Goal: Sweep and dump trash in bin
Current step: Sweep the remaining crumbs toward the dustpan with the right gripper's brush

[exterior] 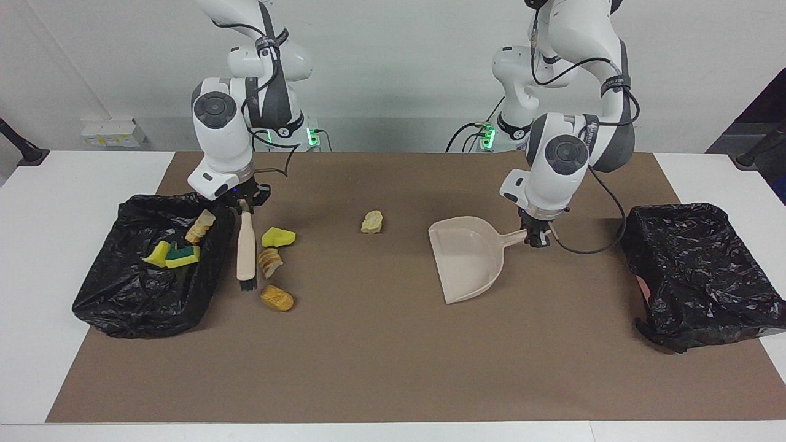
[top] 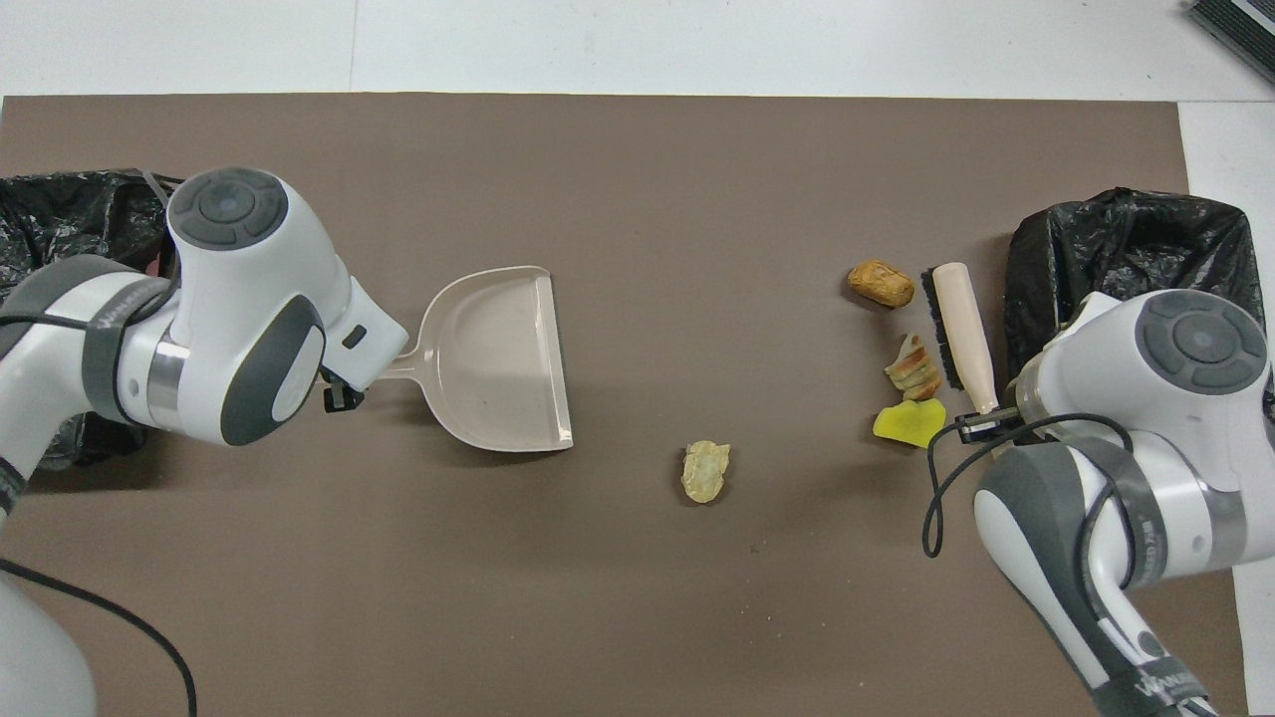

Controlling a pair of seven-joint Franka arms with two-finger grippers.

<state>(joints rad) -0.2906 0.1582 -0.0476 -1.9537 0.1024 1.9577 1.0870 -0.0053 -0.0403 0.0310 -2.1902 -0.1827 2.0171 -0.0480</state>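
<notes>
The right end effector (exterior: 244, 207) is clenched on the upper end of the brush handle, and the brush (exterior: 246, 250) is held with its black bristles above the surface, just beside the bin at the right arm's end. The left end effector (exterior: 539, 236) is clenched on the handle of the beige dustpan (exterior: 468, 258), which is held just above the mat with its open mouth turned toward the middle of the surface.

The brown mat (exterior: 381, 362) is spread over most of the white surface (exterior: 55, 202). Two bins lined with black bags are seen on it. The one at the right arm's end (exterior: 123, 294) already contains some trash: a yellow sponge chunk (exterior: 156, 253), a green-backed sponge chunk (exterior: 183, 254) and a tan bread piece (exterior: 201, 226) resting at its edge. The bin at the left arm's end (exterior: 700, 276) is seen with nothing visible inside.

The remaining trash lies on the mat. Three scraps are found close to the brush, on its side toward the middle: a yellow sponge chunk (exterior: 278, 237), a sliced bread piece (exterior: 269, 262) near the brush handle, and an orange-brown bread roll (exterior: 277, 298) near the bristles. One pale bread scrap (exterior: 372, 221) lies alone between the brush and the dustpan, well apart from both.
</notes>
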